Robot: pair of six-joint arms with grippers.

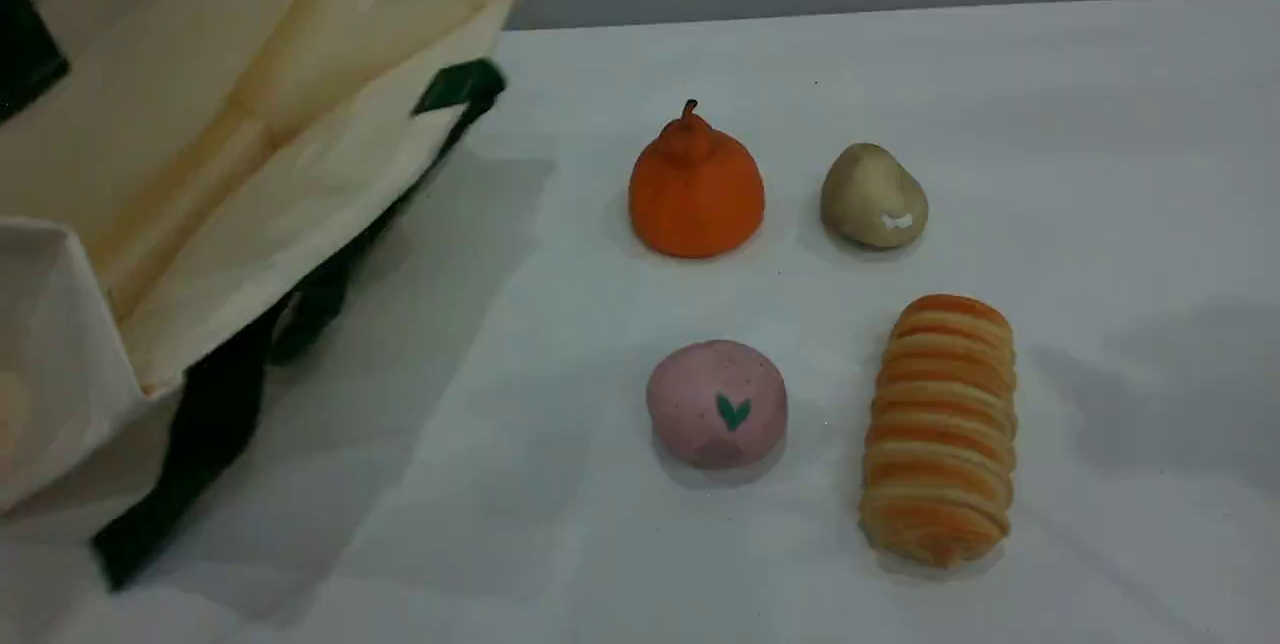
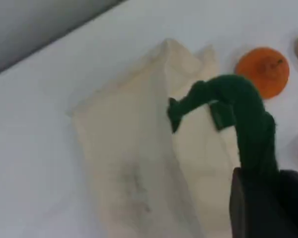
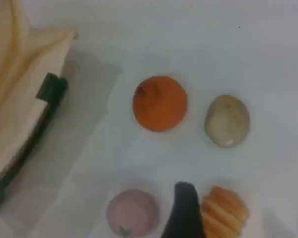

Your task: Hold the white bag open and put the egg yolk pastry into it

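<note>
The white bag stands lifted at the left of the scene view, its mouth gaping toward the table's middle. In the left wrist view my left gripper is shut on the bag's dark green handle, which arches up from the bag's rim. The egg yolk pastry, a tan lump with a white mark, rests on the table right of centre. From above, in the right wrist view, the pastry lies beyond my right gripper's one visible fingertip, which holds nothing. Neither gripper shows in the scene view.
An orange pear-shaped piece sits just left of the pastry. A pink dome with a green heart and a striped bread roll lie nearer the front. The other green handle hangs down the bag's side.
</note>
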